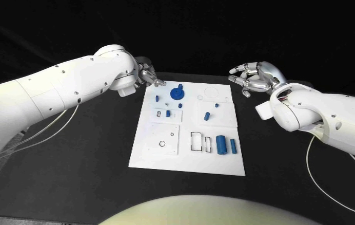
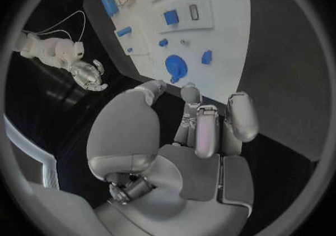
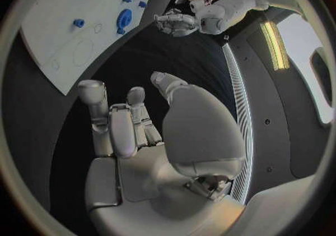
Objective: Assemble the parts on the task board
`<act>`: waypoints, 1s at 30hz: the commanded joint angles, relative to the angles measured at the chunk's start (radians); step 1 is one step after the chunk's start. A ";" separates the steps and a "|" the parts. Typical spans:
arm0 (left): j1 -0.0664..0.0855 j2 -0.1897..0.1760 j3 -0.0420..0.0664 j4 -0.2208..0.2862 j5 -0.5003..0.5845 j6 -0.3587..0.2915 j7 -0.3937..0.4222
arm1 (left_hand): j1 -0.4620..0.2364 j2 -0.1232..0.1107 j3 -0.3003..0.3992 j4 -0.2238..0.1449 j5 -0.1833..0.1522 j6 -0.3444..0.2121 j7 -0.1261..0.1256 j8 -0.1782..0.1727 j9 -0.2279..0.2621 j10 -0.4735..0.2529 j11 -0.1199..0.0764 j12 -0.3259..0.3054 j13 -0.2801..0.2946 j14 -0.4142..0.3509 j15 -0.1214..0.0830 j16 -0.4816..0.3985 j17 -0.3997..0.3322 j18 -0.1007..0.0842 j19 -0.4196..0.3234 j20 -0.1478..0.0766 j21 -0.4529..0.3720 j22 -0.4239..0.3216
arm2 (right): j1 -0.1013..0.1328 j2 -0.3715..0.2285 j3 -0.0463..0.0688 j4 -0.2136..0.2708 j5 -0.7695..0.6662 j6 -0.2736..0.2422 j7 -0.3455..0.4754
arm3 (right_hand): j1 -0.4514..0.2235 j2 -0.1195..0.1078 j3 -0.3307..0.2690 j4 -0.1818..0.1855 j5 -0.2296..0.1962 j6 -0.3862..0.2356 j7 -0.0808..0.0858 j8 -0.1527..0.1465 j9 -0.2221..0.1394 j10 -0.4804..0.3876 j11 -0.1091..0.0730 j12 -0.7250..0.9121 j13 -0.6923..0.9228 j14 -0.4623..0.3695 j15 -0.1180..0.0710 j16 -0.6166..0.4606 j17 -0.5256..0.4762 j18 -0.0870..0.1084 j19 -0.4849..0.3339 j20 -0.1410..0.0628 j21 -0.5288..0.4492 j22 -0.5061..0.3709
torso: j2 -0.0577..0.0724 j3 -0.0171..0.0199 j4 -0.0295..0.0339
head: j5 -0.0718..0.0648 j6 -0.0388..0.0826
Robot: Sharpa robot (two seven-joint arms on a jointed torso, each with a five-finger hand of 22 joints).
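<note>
Head view: the white rectangular task board (image 1: 189,155) lies mid-table, its long axis running from six o'clock to twelve o'clock. The left hand (image 1: 145,75) hovers at the board's eleven o'clock corner, fingers loosely curled and holding nothing. The right hand (image 1: 254,78) hangs off the one o'clock corner, fingers apart and empty. A round blue knob part (image 1: 177,92) sits near twelve o'clock; two blue cylinder parts (image 1: 221,145) lie at four o'clock, pointing lengthwise along the board.
</note>
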 commanded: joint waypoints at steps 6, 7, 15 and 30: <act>0.009 0.034 -0.006 -0.082 -0.042 0.096 0.012 | 0.011 0.006 -0.007 0.000 -0.001 -0.005 0.002 -0.006 -0.002 -0.002 0.004 0.000 0.001 0.067 0.008 -0.003 0.114 0.020 -0.003 0.005 -0.004 0.001 | -0.001 0.004 0.000 0.000 -0.001 0.005 0.007 | -0.007 0.000 -0.001 0.006 0.007 -0.008 0.000 0.006 -0.001 -0.008 -0.002 0.004 -0.001 -0.003 -0.004 -0.004 -0.001 0.002 -0.007 0.000 -0.003 -0.001 | 0.000 -0.0016 0.0027 | 0.001 0.005; 0.009 0.038 -0.008 -0.090 -0.044 0.106 0.011 | 0.011 0.006 -0.007 0.000 -0.001 -0.005 0.002 -0.006 -0.002 -0.002 0.004 0.000 0.001 0.067 0.008 -0.002 0.114 0.020 -0.003 0.005 -0.004 0.001 | -0.001 0.004 0.000 0.000 -0.001 0.005 0.007 | -0.007 0.000 -0.001 0.006 0.007 -0.008 0.000 0.006 -0.001 -0.008 -0.002 0.004 -0.001 -0.003 -0.004 -0.004 -0.001 0.002 -0.007 0.000 -0.003 -0.001 | 0.000 -0.0018 0.0028 | 0.001 0.005; 0.009 0.071 -0.030 -0.155 -0.047 0.162 0.009 | 0.008 0.010 -0.011 0.002 -0.004 0.004 0.002 -0.004 -0.004 -0.003 0.004 -0.001 -0.003 0.068 0.009 -0.002 0.115 0.021 -0.004 0.006 -0.004 0.000 | -0.001 0.005 0.000 0.000 -0.001 0.005 0.008 | -0.006 0.000 -0.001 0.006 0.007 -0.008 -0.001 0.007 -0.002 -0.007 -0.002 0.005 -0.001 -0.002 -0.004 -0.003 0.001 0.002 -0.006 0.000 -0.003 0.000 | 0.000 -0.0023 0.0001 | 0.007 0.005; 0.004 0.115 -0.052 -0.219 -0.003 0.183 0.033 | -0.015 0.028 -0.029 0.003 -0.027 0.029 -0.004 0.000 -0.010 0.008 0.000 0.018 0.011 0.068 0.007 -0.001 0.117 0.019 0.005 0.009 0.000 0.013 | -0.001 0.009 0.000 -0.002 -0.001 0.007 0.008 | -0.006 0.000 -0.001 0.006 0.007 -0.008 -0.001 0.007 -0.002 -0.007 -0.002 0.005 -0.001 -0.002 -0.004 -0.003 0.001 0.002 -0.006 0.000 -0.003 0.000 | 0.001 0.0002 0.0006 | 0.003 0.000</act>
